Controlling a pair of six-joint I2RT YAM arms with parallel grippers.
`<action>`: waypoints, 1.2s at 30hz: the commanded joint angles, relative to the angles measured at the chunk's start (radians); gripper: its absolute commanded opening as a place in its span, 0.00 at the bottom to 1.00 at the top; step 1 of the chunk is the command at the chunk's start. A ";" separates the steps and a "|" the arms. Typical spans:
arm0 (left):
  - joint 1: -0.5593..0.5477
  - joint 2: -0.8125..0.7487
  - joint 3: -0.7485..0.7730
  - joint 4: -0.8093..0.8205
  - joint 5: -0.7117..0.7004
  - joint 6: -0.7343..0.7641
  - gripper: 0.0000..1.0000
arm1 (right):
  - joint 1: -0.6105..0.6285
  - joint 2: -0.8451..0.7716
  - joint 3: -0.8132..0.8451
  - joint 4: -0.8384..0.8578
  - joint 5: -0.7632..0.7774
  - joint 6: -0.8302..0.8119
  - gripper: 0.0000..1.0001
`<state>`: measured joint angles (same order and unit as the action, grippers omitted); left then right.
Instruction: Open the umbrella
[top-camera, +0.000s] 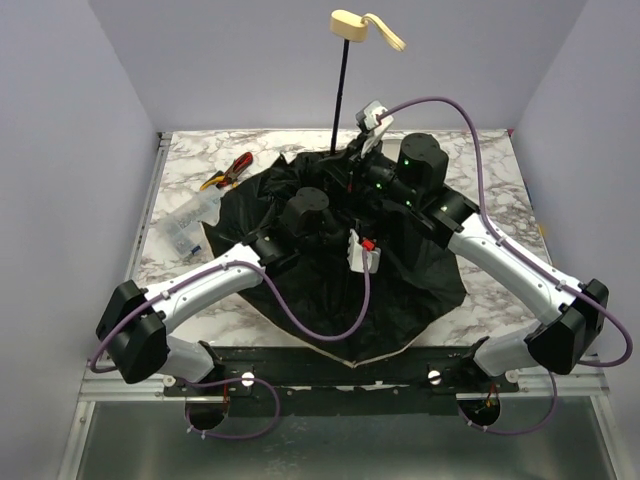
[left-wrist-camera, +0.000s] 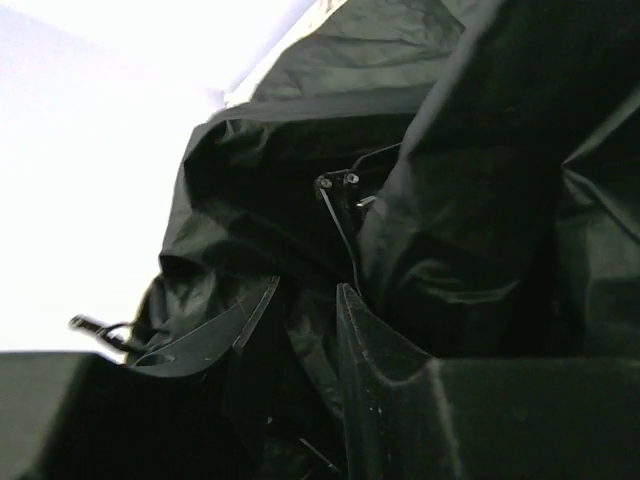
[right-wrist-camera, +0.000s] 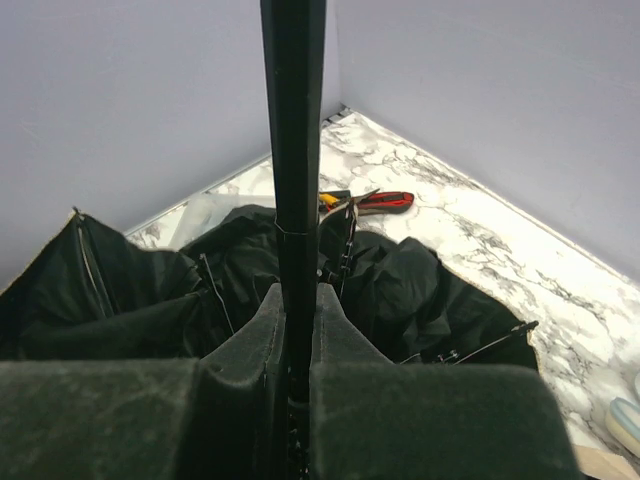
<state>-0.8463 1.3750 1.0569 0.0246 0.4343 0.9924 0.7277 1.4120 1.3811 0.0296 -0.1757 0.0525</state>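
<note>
Umbrella (top-camera: 410, 275) canopy black, crumpled, reaches table (top-camera: 500, 190) near edge; bare marble to its right. Right gripper (right-wrist-camera: 296, 325) clamps upright shaft (top-camera: 343, 95); left gripper (left-wrist-camera: 305, 292): cannot tell.

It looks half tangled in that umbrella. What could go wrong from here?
The right pincer is shut on the thin shaft, whose handle stands high above it; a sideways pull might bend it or let it slip. The left pincer sits deep in loose black fabric beside thin ribs, so it could snag cloth or bend one. Spreading fabric may shove the pliers.
</note>
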 joint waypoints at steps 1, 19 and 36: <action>-0.026 0.027 0.013 -0.177 0.172 0.049 0.33 | 0.009 0.010 0.084 0.118 0.035 -0.017 0.00; 0.036 -0.181 -0.016 -0.123 0.294 -0.187 0.61 | 0.007 -0.001 0.068 0.124 0.010 -0.107 0.00; 0.359 -0.341 0.016 0.009 0.297 -0.855 0.53 | 0.006 -0.046 0.009 0.112 -0.006 -0.091 0.00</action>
<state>-0.5678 0.9943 1.0515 -0.0139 0.7635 0.3500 0.7376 1.4052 1.3872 0.0650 -0.1555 -0.0525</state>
